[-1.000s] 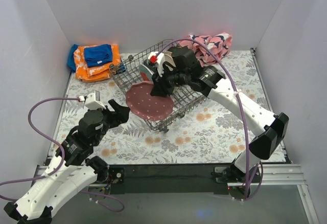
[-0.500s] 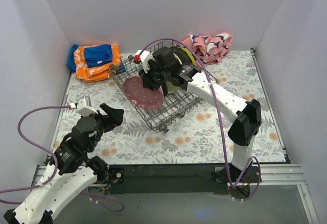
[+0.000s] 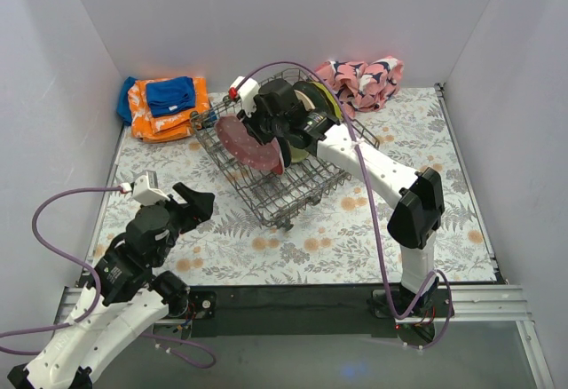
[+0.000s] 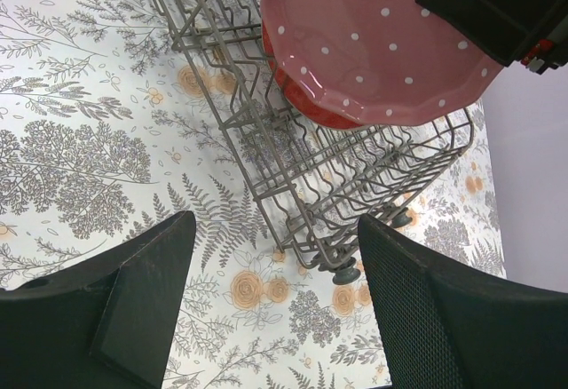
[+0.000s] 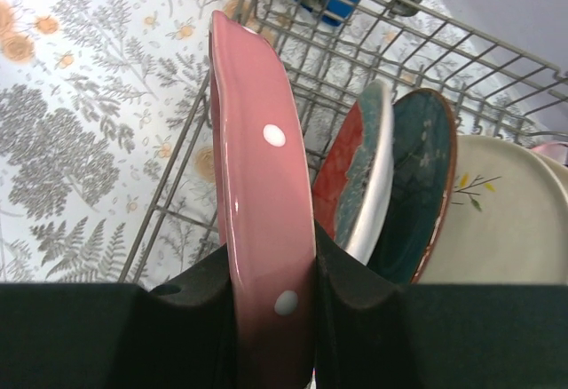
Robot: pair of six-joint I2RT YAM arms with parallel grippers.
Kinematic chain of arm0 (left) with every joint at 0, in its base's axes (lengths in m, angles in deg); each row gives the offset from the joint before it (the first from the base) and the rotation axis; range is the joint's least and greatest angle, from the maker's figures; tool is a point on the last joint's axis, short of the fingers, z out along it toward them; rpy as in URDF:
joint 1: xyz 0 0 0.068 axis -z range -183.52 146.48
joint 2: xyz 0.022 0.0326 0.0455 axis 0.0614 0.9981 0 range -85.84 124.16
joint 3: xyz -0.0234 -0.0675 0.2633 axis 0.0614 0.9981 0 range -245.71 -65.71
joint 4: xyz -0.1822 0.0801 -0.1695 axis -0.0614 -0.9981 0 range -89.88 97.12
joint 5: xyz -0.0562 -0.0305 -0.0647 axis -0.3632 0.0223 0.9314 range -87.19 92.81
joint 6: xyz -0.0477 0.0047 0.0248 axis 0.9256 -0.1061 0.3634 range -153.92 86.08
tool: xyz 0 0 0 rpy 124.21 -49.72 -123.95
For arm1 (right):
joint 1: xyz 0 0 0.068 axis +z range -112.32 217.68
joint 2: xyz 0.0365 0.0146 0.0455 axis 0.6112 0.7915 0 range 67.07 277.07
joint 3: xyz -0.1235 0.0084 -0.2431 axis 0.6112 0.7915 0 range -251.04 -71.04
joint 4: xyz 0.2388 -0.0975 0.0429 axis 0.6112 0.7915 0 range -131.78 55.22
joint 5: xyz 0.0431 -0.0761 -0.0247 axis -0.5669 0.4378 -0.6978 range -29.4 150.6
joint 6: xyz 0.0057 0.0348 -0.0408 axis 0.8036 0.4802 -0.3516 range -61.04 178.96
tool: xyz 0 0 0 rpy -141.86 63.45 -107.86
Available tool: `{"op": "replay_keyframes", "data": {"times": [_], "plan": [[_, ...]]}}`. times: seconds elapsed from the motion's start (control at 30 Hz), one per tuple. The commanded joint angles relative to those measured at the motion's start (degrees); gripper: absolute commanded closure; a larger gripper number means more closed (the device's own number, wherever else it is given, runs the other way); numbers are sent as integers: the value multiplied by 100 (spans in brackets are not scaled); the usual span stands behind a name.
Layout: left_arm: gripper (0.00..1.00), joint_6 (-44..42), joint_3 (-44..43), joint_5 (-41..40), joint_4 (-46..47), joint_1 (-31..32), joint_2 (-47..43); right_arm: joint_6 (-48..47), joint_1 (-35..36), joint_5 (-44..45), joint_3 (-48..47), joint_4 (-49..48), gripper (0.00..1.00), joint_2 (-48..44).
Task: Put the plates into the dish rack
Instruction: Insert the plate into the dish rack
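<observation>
You have the floral-covered table (image 3: 390, 229) with the dish rack (image 3: 293, 198) sitting skewed just toward 12 o'clock of its centre, and most of the job looks done. The heap of orange and blue cloths (image 3: 164, 105) at 10 o'clock and the pink-and-navy cloth (image 3: 364, 78) at 1 o'clock are no part of it. From above, no plate shows on the table outside the rack, so the one in hand looks like the last one. That one is the dotted pink plate (image 3: 244, 140), held over the rack's 10 o'clock end by your right gripper (image 3: 271, 127). In the right wrist view its two pads clamp narrowly on the rim of the plate (image 5: 262, 185), which is still tilted with its lower edge above the wires, so it does not sit between tines yet. Just to its 3 o'clock side, a red-and-pale plate (image 5: 359, 176), a teal plate (image 5: 417, 185) and a cream plate with a sprig (image 5: 506, 220) stand racked side by side, and a lime green plate (image 3: 324, 96) shows at the rack's far end. What remains, I judge, is to seat and release this plate. Your left gripper (image 3: 197, 204) hangs at 8 o'clock, well apart from the rack, jaws spread wide and holding nothing.
</observation>
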Motion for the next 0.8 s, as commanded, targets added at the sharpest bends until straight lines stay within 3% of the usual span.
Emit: {"op": "replay_keyframes", "data": {"times": [0.0,0.77], "plan": [[28,44,39,-155,-52,-34,-91,72,47,565,-325,-1347,99,-134],[27,44,127,-164,-25,-34,-240,388,346,2016,219,-2059,99,209]]}}
